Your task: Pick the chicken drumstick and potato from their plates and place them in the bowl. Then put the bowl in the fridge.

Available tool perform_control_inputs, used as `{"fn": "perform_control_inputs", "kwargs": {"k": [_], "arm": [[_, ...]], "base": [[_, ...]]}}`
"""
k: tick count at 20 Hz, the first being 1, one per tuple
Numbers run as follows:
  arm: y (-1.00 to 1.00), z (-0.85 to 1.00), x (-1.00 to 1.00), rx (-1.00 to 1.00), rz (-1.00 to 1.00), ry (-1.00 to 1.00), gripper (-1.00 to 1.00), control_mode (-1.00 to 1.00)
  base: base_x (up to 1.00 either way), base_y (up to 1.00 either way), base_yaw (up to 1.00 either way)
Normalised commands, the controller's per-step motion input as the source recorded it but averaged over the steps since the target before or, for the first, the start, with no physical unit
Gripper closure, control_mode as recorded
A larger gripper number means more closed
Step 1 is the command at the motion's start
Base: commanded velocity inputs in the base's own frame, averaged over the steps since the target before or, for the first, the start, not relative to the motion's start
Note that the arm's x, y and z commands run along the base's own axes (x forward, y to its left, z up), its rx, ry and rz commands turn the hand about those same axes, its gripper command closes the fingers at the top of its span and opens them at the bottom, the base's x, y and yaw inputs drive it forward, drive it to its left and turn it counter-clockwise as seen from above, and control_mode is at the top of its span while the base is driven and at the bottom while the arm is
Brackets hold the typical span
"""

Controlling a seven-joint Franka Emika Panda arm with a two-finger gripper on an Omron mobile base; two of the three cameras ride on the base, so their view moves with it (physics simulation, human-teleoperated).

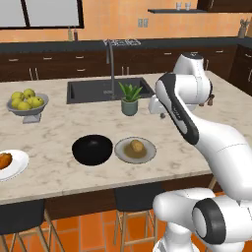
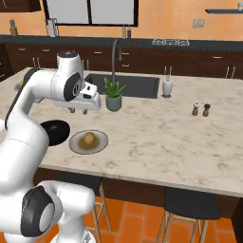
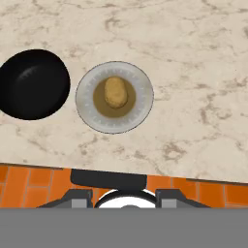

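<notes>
Orange walls (image 1: 123,29), dark brown cabinets (image 1: 54,64), marble island counter (image 2: 156,133), sink (image 1: 93,91), orange tiled floor (image 2: 142,218), dark stools (image 2: 192,204)

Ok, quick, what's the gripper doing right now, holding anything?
Gripper: open, holding nothing, above the potato on its grey-beige plate.

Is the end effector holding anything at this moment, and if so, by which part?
Nothing is held. The end effector hangs above the counter; the potato lies on its plate and the bowl is empty.
</notes>
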Motion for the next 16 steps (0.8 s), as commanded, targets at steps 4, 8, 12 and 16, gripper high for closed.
{"fn": "perform_control_inputs", "kwargs": {"k": [4,8,12,16], "arm": [[0.00,0.00,0.00,0.00,0.00,0.00,-1.00,1.00],[0.00,0.00,0.00,0.00,0.00,0.00,-1.00,1.00],[0.00,0.00,0.00,0.00,0.00,0.00,-1.00,1.00],[0.00,0.00,0.00,0.00,0.00,0.00,-1.00,1.00]], "base": [[0.00,0.10,0.00],[0.00,0.55,0.00],[0.00,0.71,-0.02],[0.00,0.80,0.00]]}}
